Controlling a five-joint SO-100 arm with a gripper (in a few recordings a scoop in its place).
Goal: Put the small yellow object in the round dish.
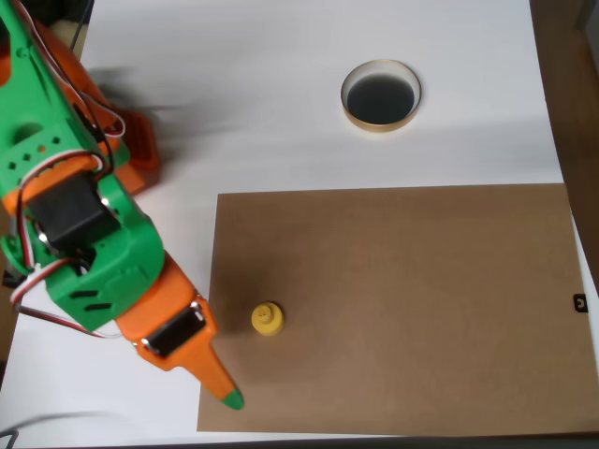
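Yellow small object (268, 319) sits free on brown cardboard sheet (393, 309), at about seven o'clock from round dish (380, 95) and well apart, so seemingly approach step, needing gripper (225, 388) over it; jaw state impossible to tell.

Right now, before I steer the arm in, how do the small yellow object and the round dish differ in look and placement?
The small yellow object is bright yellow and solid with a knob on top; the round dish is tan-rimmed, hollow and dark inside. The yellow object is much smaller than the dish. The yellow object stands on the brown board, near the gripper; the dish sits on the white table, farther off. Both look round from above.
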